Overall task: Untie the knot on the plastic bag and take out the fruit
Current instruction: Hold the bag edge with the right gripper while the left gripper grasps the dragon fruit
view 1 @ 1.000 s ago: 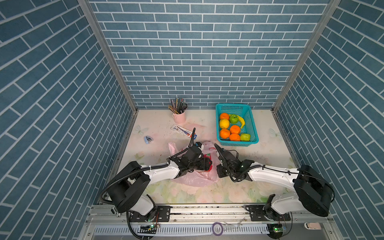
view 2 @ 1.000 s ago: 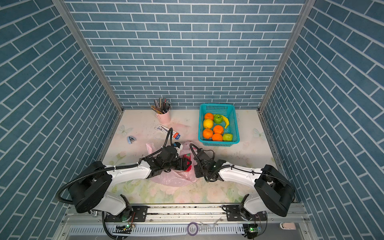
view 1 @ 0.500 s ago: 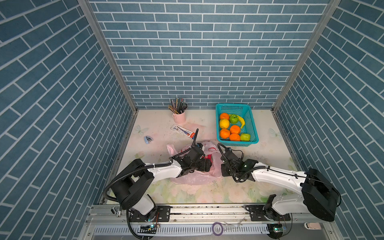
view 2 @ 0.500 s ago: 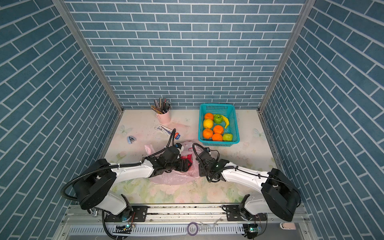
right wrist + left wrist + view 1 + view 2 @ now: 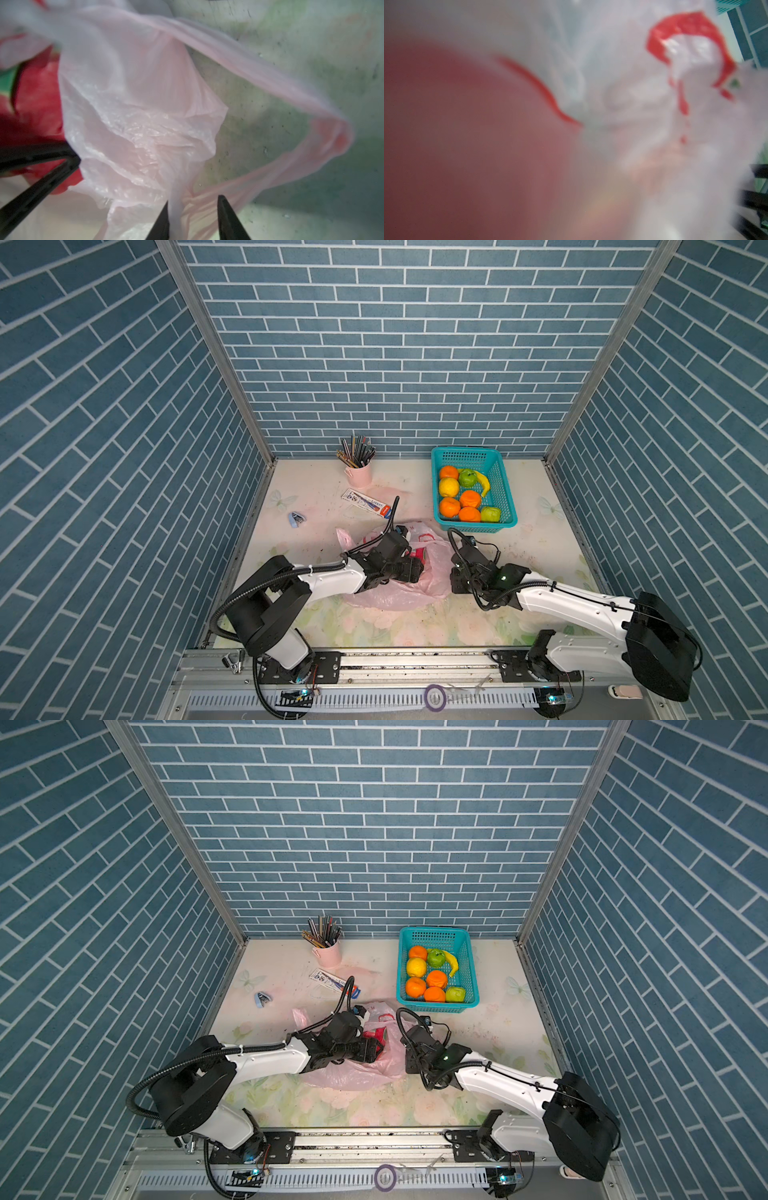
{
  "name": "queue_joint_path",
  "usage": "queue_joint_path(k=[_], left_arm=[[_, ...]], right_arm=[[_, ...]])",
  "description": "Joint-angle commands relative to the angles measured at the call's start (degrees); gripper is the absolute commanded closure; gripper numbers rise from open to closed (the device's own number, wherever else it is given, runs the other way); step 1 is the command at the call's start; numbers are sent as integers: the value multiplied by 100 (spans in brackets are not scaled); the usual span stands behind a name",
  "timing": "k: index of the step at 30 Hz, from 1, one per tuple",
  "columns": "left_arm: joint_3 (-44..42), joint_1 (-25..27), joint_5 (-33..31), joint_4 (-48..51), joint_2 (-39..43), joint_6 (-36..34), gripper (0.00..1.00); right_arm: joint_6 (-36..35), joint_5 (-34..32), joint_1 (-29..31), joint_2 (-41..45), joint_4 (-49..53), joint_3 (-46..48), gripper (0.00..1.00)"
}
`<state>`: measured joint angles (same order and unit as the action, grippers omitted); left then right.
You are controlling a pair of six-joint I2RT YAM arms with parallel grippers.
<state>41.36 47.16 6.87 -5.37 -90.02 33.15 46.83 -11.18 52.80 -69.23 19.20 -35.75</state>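
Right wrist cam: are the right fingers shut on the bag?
No: the right fingers stand apart, with only a thin strip of the bag in the gap between them.

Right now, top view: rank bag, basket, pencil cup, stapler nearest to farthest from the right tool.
1. bag, against the right tool
2. basket, just behind
3. pencil cup, back left
4. stapler, far left

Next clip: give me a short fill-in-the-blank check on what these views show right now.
1. The teal basket holds ___ oranges.
2. The pencils stand in a ___ cup.
3. The left claw sits at the ___ fruit in the plastic bag.
4. The right claw has ___ jaws with pink film between them.
Missing: four; pink; red; open.
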Motion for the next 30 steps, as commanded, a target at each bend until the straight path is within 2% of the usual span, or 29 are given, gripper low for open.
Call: queue_joint_path(k=[1,3,6,12,16,18,20,24,26,30], left_arm=[[15,-6,61,-119,107,-82,42],[-4,-2,79,-116,235,-147,45],[11,-5,159,-70,415,-219,48],[25,4,227,55,663,-247,50],[31,17,282,149,774,-267,51],[22,35,316,159,833,-291,51],[12,45,384,137,896,-316,51],[7,52,435,115,1035,-326,52],[-6,46,442,115,1144,-340,53],[-85,48,437,201,1489,-392,54]], right_arm=[[-94,-57,-17,157,-1,-213,44],[-99,-202,-25,167,106,-362,34],[-253,-273,-128,125,174,-605,28],[-577,540,-538,-32,-270,-939,19],[-666,1066,-654,-281,-645,-1070,19],[-561,1110,-682,-486,-657,-1146,23],[-457,993,-689,-658,-690,-1171,32],[-393,972,-775,-950,-800,-1174,59],[-359,810,-797,-1051,-702,-1146,63],[-288,501,-865,-1128,-508,-1009,64]])
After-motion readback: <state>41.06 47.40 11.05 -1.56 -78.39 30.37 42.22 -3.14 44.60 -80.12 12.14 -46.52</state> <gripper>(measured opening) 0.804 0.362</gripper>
